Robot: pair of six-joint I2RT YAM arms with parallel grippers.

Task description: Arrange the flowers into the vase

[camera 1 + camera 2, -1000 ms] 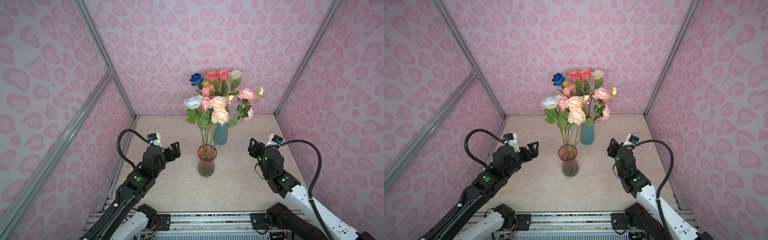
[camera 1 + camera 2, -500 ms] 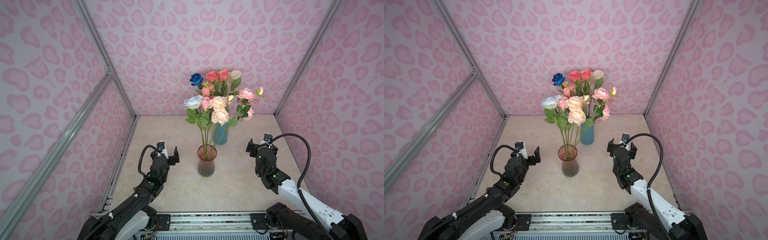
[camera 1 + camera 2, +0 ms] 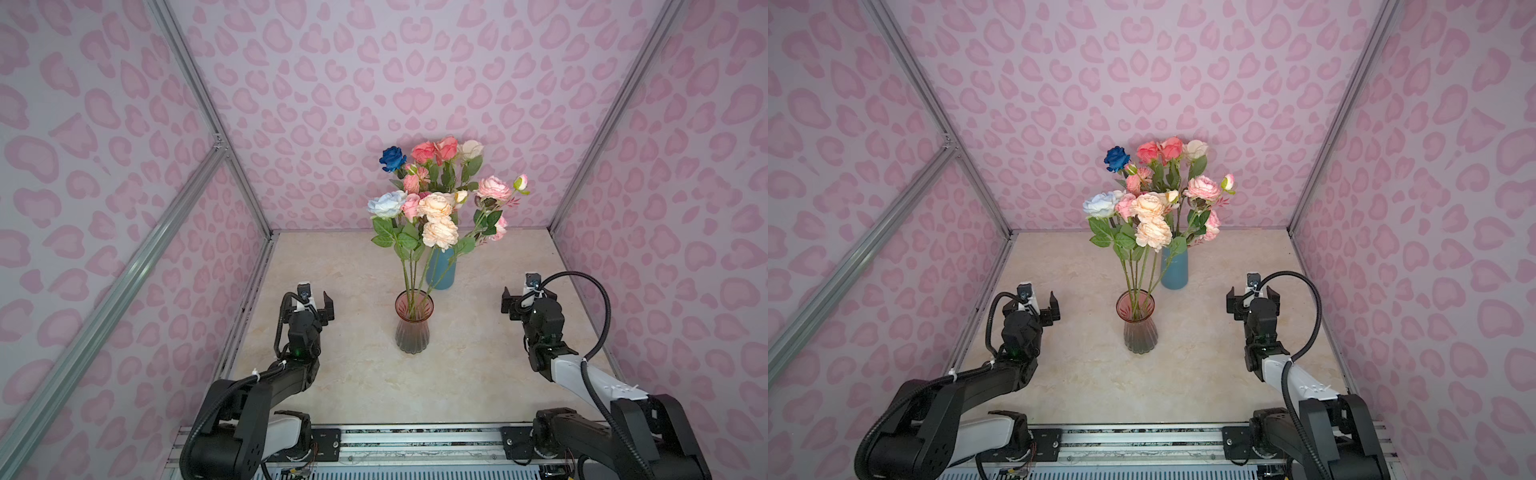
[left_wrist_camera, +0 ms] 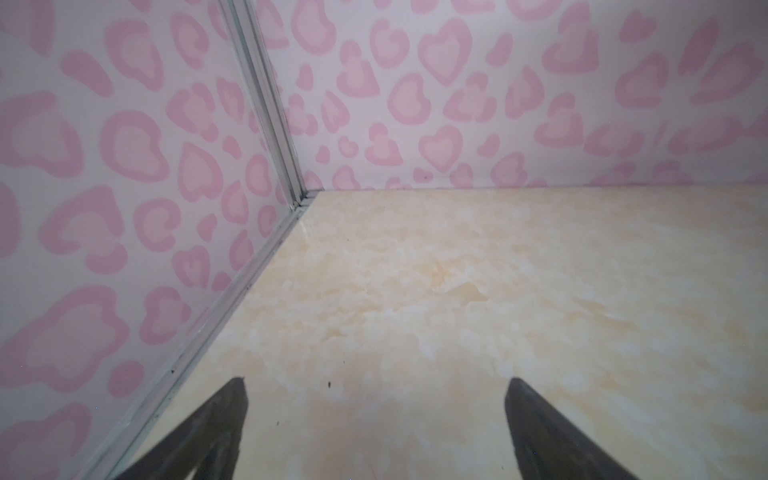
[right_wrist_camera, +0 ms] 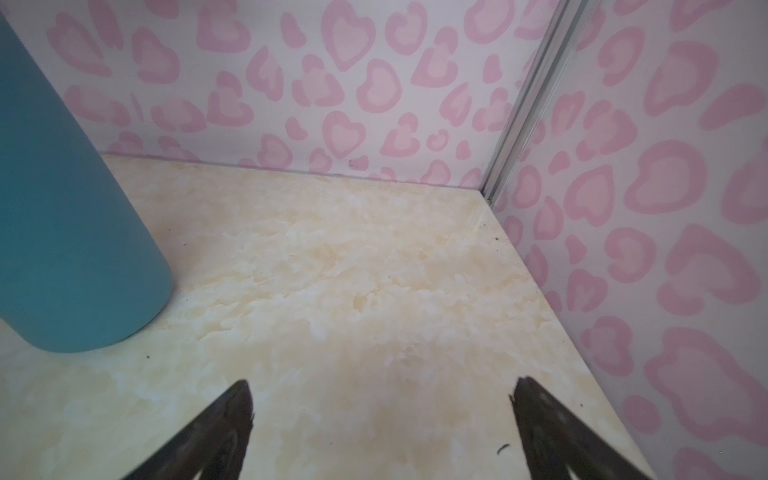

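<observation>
The flowers [image 3: 434, 208] stand upright between the arms. Some stems are in the glass vase [image 3: 413, 328] at mid-tabletop [image 3: 353, 374], the rest in the blue vase [image 3: 442, 272] just behind it. The left fingers [image 4: 208, 432] and right fingers [image 5: 216, 432] are spread and empty, flanking the glass vase. The blue vase is nearer the right.

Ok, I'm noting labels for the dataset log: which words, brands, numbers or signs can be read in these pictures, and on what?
No text can be read in any view.
Faint marks on the white link of the right arm: too small to read.
The pink vase, blue vase, flowers and heart-patterned walls show no writing.
</observation>
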